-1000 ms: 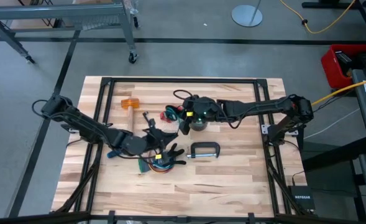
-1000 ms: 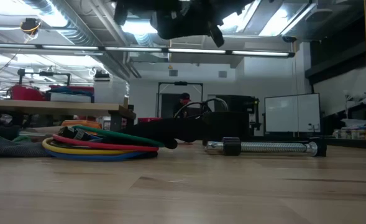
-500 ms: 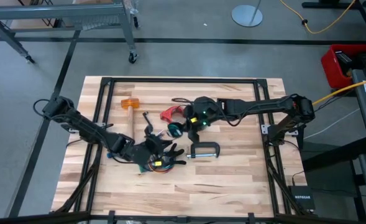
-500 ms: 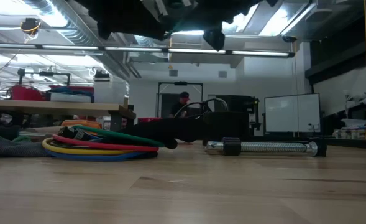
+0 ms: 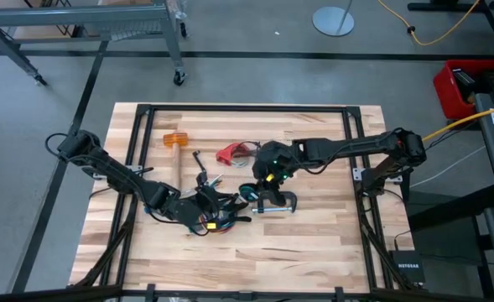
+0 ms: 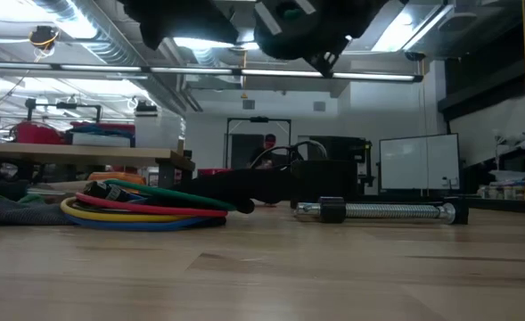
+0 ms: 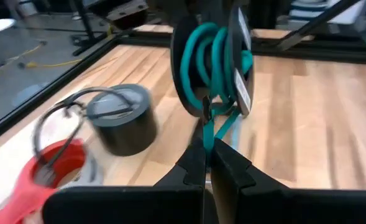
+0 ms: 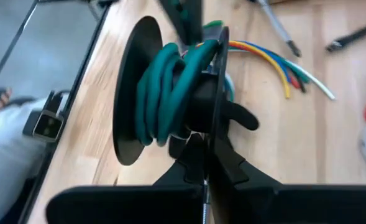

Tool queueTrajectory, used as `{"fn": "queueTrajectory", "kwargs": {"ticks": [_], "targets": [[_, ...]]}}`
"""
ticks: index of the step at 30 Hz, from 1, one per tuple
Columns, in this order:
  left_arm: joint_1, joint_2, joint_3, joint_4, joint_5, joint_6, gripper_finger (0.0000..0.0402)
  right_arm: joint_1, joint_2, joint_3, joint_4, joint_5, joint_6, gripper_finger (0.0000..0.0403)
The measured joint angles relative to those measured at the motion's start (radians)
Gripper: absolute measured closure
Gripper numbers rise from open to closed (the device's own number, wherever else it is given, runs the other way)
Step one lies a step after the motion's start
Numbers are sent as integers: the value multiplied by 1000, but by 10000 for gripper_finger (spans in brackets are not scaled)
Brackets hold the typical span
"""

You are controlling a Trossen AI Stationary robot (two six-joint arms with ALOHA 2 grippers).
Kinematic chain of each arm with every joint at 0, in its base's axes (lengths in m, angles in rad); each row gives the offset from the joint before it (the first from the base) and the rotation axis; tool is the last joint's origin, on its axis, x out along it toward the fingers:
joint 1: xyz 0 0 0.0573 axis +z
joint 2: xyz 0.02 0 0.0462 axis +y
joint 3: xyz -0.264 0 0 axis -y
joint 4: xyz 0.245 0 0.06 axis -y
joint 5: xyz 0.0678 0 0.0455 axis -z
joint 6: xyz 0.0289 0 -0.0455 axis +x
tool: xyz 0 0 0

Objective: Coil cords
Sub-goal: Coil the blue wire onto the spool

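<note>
1. The pale wooden plank table [image 5: 314,243] with its black frame fills the middle of the high view.
2. The left arm comes in from the left of the high view. At centre frame, the left gripper [image 7: 207,148] has its fingers pinched together on a strand of teal cord [image 7: 202,62].
3. The right arm reaches in from the right of the high view, and the right gripper [image 8: 204,152] is clamped on the flange of a black plastic spool [image 8: 130,93]. The teal cord is wound on this spool, which is held in the air (the low view shows it at the top of the frame).
4. A black C-clamp [image 5: 278,202] with a silver screw lies just below centre in the high view.
5. A looped bundle of yellow, orange, blue and green wires [image 6: 142,210] lies flat on the table, at the left of the low view.
6. A grey roll of tape [image 7: 122,117] stands on the boards.
7. Near the tape lies a small red piece [image 5: 229,153], joined to a thin dark cord [image 7: 58,115]. It sits above centre in the high view.
</note>
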Motion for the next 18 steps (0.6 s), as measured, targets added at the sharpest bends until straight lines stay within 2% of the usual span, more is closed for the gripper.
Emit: {"fn": "queueTrajectory", "kwargs": {"ticks": [8,13,18], "targets": [[-3,0,0,157,94,126,401,50,-2,0,-16,3,-38,400],[13,0,-2,207,160,129,401,85,-1,0,-13,20,-51,400],[36,0,-2,252,239,113,401,123,1,0,-12,81,-91,400]]}}
